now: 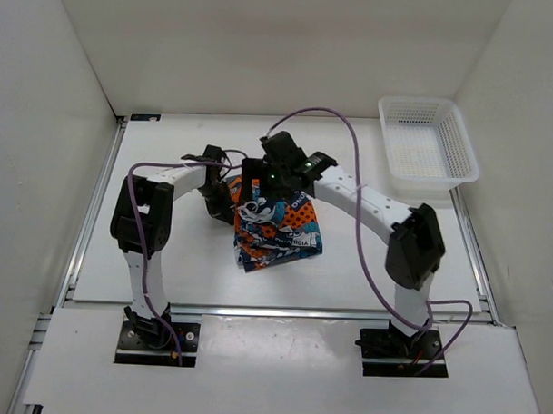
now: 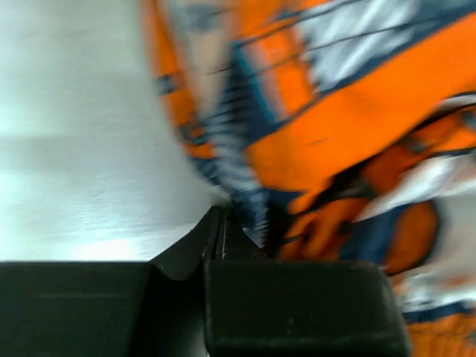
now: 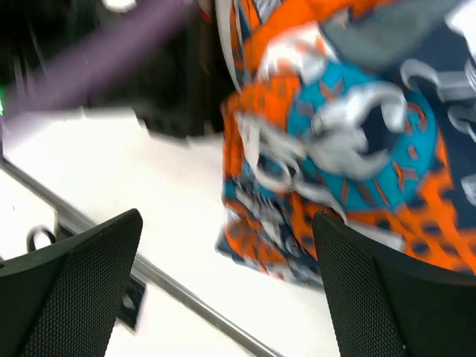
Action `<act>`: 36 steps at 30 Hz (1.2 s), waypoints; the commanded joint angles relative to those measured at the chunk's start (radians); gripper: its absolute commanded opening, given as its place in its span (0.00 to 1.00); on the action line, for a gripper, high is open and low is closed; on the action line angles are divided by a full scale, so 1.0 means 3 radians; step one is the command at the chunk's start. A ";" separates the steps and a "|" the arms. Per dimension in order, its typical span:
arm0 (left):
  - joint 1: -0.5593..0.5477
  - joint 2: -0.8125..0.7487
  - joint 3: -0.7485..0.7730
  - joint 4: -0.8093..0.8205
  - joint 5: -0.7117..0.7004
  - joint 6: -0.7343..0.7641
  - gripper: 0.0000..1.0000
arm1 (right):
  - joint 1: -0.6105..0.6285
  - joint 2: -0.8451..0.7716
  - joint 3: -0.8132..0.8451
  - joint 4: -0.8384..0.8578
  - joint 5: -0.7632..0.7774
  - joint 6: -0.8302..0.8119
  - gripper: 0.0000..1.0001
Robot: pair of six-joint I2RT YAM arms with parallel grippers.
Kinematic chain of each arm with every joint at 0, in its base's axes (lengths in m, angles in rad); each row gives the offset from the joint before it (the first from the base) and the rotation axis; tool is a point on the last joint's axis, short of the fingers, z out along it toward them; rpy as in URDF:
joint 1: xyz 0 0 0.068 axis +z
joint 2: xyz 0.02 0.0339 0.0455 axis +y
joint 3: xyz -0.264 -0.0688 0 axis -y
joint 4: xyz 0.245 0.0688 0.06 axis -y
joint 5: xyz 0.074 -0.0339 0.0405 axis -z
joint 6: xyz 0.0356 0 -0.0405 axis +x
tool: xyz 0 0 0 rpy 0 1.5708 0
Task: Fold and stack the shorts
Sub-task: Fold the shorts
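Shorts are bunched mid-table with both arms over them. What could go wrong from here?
1. The left gripper is shut, apparently pinching an edge of the shorts, while the right gripper has its jaws open. Pulling left now could drag the fold apart.
2. Both grippers crowd the left side of the shorts, so they could bump each other.
3. The purple cable passes close to the fabric and might snag it.
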 commanded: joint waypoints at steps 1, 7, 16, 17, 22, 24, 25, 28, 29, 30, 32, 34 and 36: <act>0.0113 -0.0256 -0.0176 -0.0017 -0.0116 0.0056 0.10 | -0.0065 -0.0734 -0.0419 0.0519 -0.0088 -0.0360 0.99; 0.0262 -0.0854 -0.0100 -0.0318 -0.0452 0.0122 0.10 | -0.0331 -0.1553 -0.1365 0.0331 0.0396 -0.0351 0.58; -0.0478 -0.0913 0.0432 -0.0518 -0.0111 0.0230 0.10 | -0.0786 -0.1514 -0.1821 0.0044 0.0331 -0.0212 0.23; -0.0530 -0.0835 0.0564 -0.0518 -0.0080 0.0179 0.10 | -0.0786 -0.1452 -0.1786 0.0044 0.0290 -0.0212 0.23; -0.0567 -0.0299 0.0892 -0.0385 -0.0003 0.0148 0.10 | -0.0817 -0.0778 -0.1495 0.0156 0.0147 -0.0115 0.19; -0.0516 -0.0002 0.1050 -0.0385 -0.0080 0.0219 0.10 | -0.0817 -0.0598 -0.1453 0.0197 0.0106 -0.0115 0.18; -0.0475 0.0070 0.1051 -0.0385 -0.0080 0.0219 0.10 | -0.0817 -0.0425 -0.1423 0.0197 0.0106 -0.0115 0.16; -0.0271 0.0193 0.0959 -0.0385 -0.0141 0.0352 0.10 | -0.0817 -0.0128 -0.1423 0.0197 0.0106 -0.0115 0.13; -0.0230 0.0193 0.0929 -0.0385 -0.0187 0.0352 0.10 | -0.0817 -0.0071 -0.1392 0.0197 0.0106 -0.0145 0.13; -0.0148 0.0193 0.0893 -0.0385 -0.0187 0.0443 0.10 | -0.0817 -0.0025 -0.1392 0.0197 0.0106 -0.0146 0.13; -0.0086 0.0229 0.0893 -0.0385 -0.0223 0.0480 0.10 | -0.0777 0.0021 -0.1392 0.0197 0.0075 -0.0186 0.13; -0.0045 0.0275 0.0893 -0.0385 -0.0188 0.0551 0.10 | -0.0741 -0.0040 -0.1356 0.0197 0.0106 -0.0227 0.13; 0.0036 0.0280 0.0928 -0.0416 -0.0116 0.0582 0.10 | -0.0740 -0.0177 -0.1249 0.0070 0.0167 -0.0228 0.13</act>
